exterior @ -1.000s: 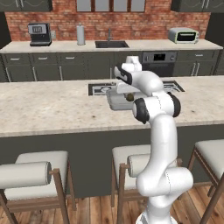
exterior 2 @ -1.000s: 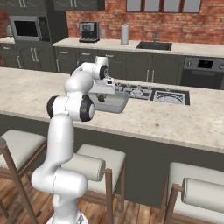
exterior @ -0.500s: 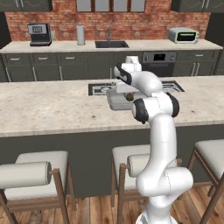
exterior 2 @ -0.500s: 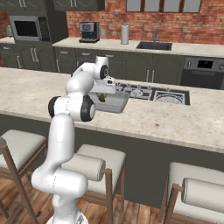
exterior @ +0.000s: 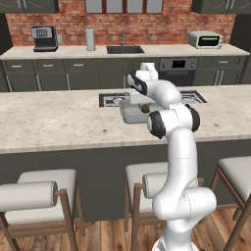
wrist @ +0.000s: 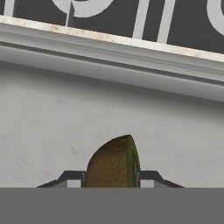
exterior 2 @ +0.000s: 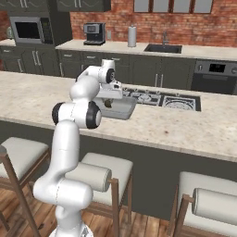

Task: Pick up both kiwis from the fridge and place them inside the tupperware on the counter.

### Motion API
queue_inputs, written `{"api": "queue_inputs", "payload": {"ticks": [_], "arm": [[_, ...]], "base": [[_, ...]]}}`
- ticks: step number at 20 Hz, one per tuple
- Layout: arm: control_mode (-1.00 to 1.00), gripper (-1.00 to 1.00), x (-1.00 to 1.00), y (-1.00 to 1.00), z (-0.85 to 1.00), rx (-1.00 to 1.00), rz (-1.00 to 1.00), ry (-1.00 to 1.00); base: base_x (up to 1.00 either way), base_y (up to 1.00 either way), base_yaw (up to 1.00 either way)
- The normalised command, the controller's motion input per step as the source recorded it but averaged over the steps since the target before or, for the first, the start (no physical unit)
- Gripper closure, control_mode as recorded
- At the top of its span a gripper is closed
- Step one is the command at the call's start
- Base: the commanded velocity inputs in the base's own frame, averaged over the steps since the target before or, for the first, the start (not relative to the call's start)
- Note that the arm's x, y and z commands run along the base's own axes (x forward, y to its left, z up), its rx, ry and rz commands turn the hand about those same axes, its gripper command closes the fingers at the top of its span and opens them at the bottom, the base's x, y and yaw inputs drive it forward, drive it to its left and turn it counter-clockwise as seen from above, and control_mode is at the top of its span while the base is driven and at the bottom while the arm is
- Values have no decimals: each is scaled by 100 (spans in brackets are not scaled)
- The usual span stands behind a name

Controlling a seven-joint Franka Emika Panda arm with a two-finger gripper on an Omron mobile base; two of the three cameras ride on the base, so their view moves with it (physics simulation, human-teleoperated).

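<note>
**A:** Left base view: the gripper [exterior: 142,105] is hanging over the tupperware [exterior: 128,113] on the counter [exterior: 59,120], with a kiwi [exterior: 144,109] at its tip. How would you finish this drop?

**B:** I'd go lower before letting go, so the fruit isn't rolling toward the rim. The cooktop [exterior: 112,100] is sitting just behind the tupperware, so don't drift back.

**A:** Right base view is showing the same thing: the kiwi [exterior 2: 107,103] is dangling above the tupperware [exterior 2: 121,110], and the arm's elbow is hanging off its near side. Stools are well below, nothing's blocking.

**B:** Sink and coffee machine are sitting far behind the tupperware, no worry.

**A:** Hand view: the fingers [wrist: 148,177] are pinching the kiwi [wrist: 113,162] on both sides, with the tupperware floor [wrist: 52,118] right under it and the far wall beyond. I'm not spotting a second kiwi in there, so I'm guessing one's still to fetch.

**B:** Then release in the middle, not near the wall.
</note>
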Motion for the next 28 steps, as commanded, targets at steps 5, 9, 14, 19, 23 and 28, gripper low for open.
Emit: {"api": "queue_inputs", "payload": {"ticks": [5, 9, 14, 19, 23, 28], "arm": [[-100, -100, 0, 0, -26, 0, 0, 0], [-100, -100, -4, 0, -31, 0, 0, 0], [-100, -100, -31, 0, -20, 4, 0, 0], [-100, -100, -45, 0, 1, 7, -1, -3], [-100, -100, -42, 0, 42, 0, -17, -3], [-100, -100, -42, 0, 52, 0, -21, 0]], "base": [[0, 0, 0], [0, 0, 0], [0, 0, 0], [0, 0, 0], [0, 0, 0], [0, 0, 0]]}}
